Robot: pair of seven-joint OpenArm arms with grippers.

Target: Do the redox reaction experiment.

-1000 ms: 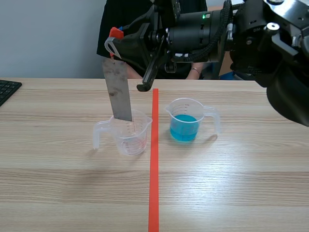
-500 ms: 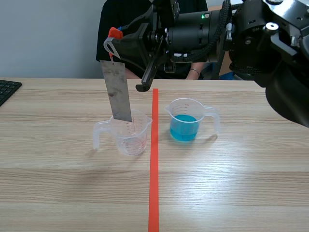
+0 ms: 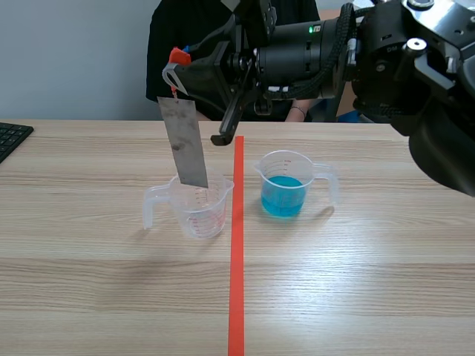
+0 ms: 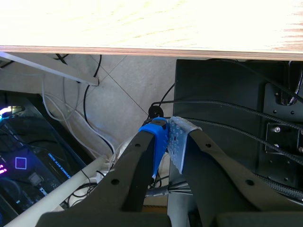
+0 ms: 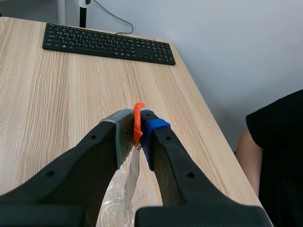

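My right gripper reaches in high from the right and is shut on an orange clip. A grey metal strip hangs from the clip, tilted, with its lower end just inside the mouth of an empty clear beaker. The right wrist view shows the clip pinched between the pads of my right gripper, with the strip dangling toward the beaker. A second beaker holding blue liquid stands right of the red line. My left gripper is shut on nothing, below the table's edge.
A black keyboard lies at the table's far left edge. A person in black sits behind the table, close behind the raised right arm. Cables and equipment lie on the floor under the left gripper.
The hanging strip has swung, its lower end shifting slightly right over the empty beaker. The clip sits a touch lower. Both beakers are unmoved.
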